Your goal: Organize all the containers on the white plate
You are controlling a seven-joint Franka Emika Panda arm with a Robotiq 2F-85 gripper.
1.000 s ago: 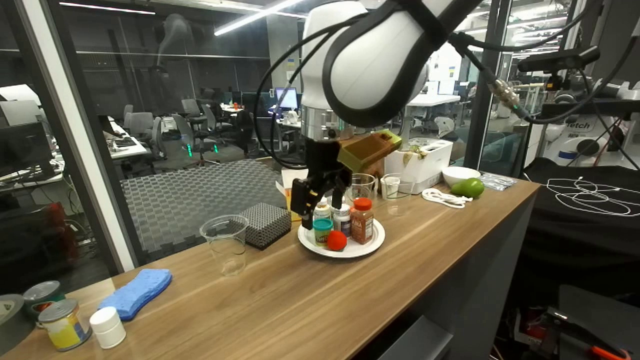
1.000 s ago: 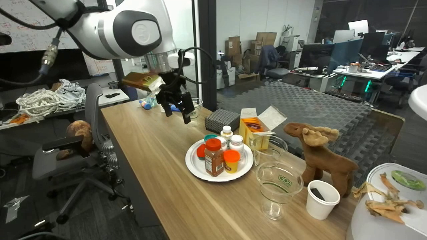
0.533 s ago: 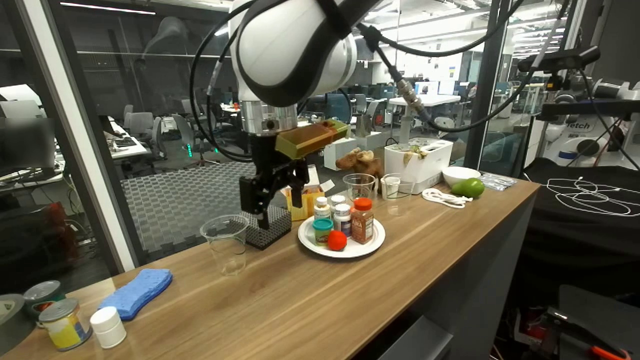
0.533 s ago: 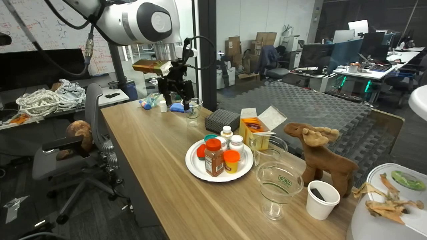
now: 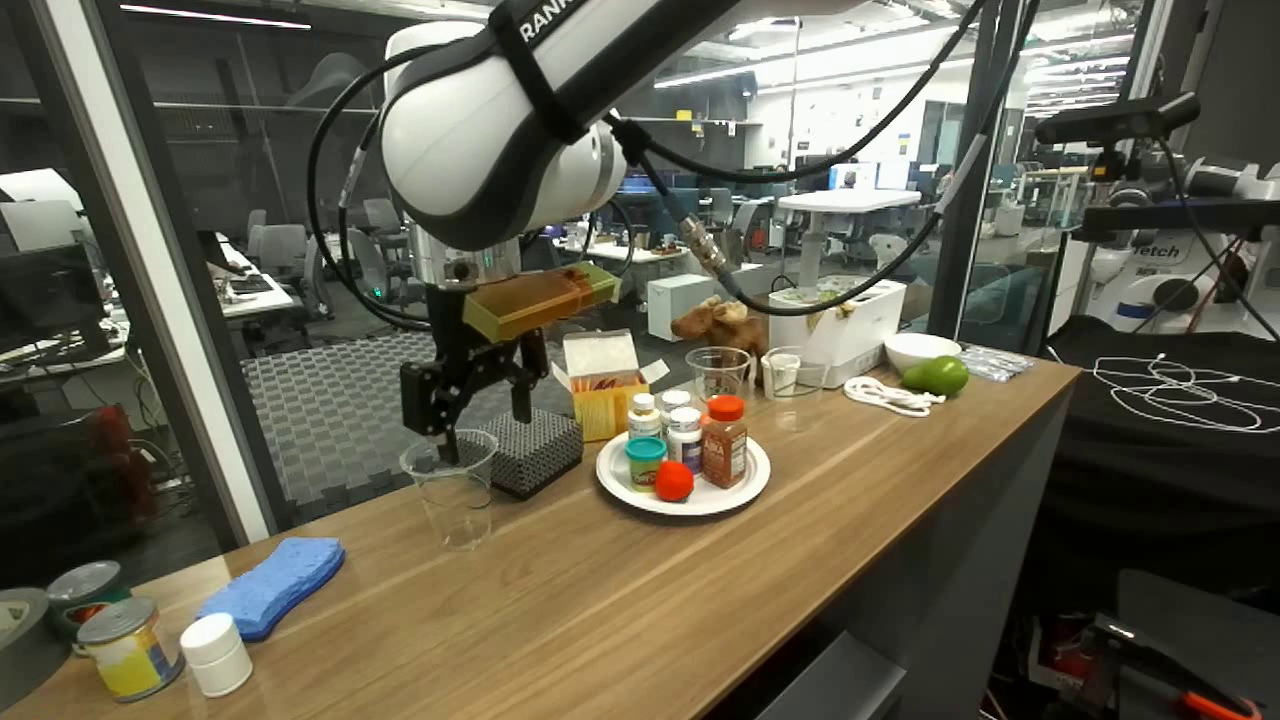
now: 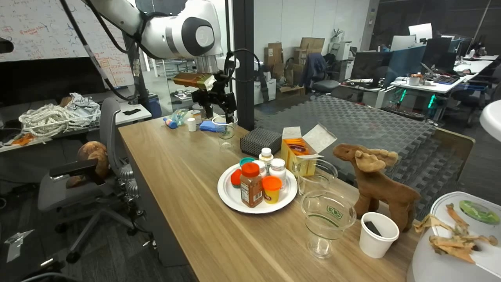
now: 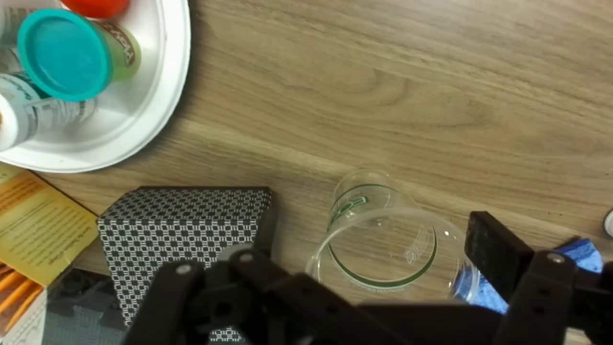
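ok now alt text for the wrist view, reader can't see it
An open gripper above a wooden table, a clear plastic cup showing between its jaws. A white plate, cut off at upper left, holds a teal-lidded pot and other containers; below it in the picture are a yellow box and a patterned box.

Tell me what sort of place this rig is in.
Likely an office that doubles as a robotics lab: desk monitors, a whiteboard with red writing, and what looks like a second robot in the background.
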